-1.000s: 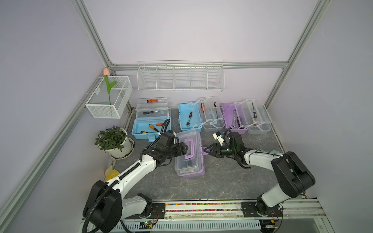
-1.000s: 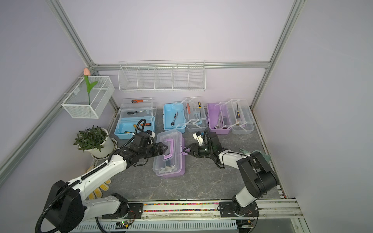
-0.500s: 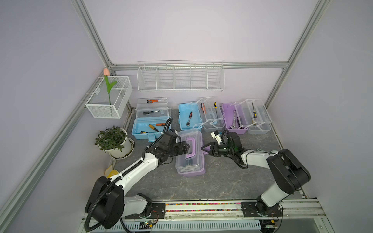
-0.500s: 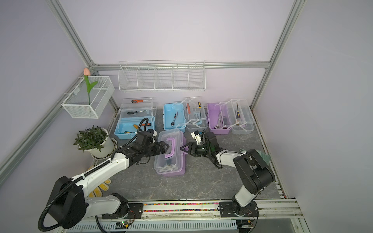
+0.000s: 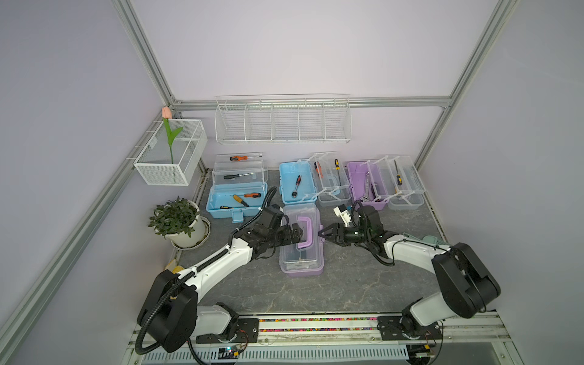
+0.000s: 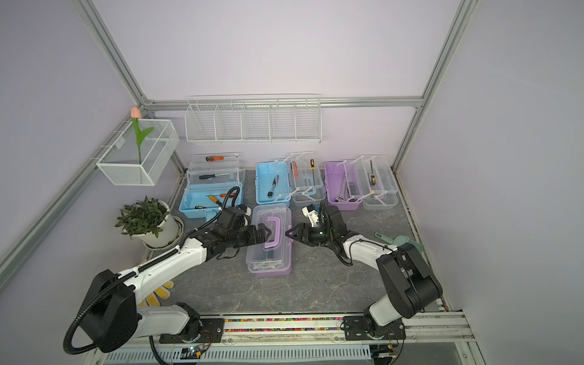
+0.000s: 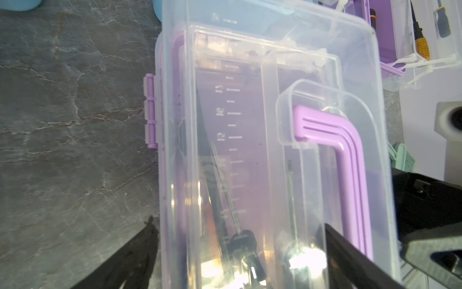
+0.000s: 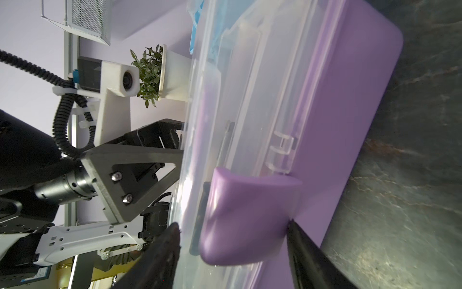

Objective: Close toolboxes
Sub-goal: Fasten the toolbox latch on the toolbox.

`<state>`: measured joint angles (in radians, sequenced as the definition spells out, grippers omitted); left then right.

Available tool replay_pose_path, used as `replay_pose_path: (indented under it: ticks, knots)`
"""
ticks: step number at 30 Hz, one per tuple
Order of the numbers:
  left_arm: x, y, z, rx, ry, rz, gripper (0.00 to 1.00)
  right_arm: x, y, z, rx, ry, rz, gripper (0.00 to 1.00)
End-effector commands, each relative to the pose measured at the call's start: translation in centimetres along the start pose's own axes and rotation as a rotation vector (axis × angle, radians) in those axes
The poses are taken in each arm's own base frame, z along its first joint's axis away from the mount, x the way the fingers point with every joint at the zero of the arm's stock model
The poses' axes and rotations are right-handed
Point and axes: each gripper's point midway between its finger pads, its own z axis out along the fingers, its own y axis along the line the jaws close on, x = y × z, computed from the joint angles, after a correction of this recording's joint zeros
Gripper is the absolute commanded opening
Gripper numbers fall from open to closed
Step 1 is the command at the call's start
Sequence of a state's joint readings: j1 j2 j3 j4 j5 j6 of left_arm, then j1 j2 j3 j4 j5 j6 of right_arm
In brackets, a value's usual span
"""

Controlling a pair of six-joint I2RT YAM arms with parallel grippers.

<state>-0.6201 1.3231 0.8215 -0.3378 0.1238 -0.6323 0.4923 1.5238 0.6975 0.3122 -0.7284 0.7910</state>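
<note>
On your grey table (image 5: 347, 278), three toolboxes along the back wall gape open: the corner light-blue toolbox (image 5: 234, 202), middle light-blue toolbox (image 5: 297, 183) and open purple toolbox (image 5: 360, 180). The closed purple toolbox (image 5: 300, 262) sits front-centre, long axis running base-to-back, latch side facing right. Your left gripper (image 5: 297, 234) hovers wide over its lid, empty. Your right gripper (image 5: 321, 234) straddles the latch (image 8: 250, 220), unclamped; whether it has snapped is unclear.

Probably robotics lab cell: aluminium frame (image 5: 145, 53), plain lilac panels (image 5: 300, 47), robot arms (image 5: 221, 262) on base rail (image 5: 316, 320).
</note>
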Motion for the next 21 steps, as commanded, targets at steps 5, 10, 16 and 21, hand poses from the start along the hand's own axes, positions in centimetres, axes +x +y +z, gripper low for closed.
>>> replay_pose_path:
  ticks: [5, 10, 16, 21]
  knots:
    - [2.3, 2.8, 0.2, -0.131, 0.082, 0.004, 0.99, 0.1, -0.1, -0.9, 0.055, -0.006, -0.038, 0.63]
    - [2.2, 2.5, 0.1, -0.122, 0.076, 0.009, 0.99, -0.1, -0.3, -1.8, 0.082, -0.021, -0.044, 0.52]
    - [2.2, 2.2, 0.2, -0.129, 0.076, 0.033, 0.99, -0.2, -0.2, -2.3, 0.090, -0.028, -0.051, 0.51]
    - [2.2, 1.9, 0.2, -0.124, 0.075, 0.039, 0.99, -0.4, 0.3, -1.9, 0.059, -0.024, -0.053, 0.48]
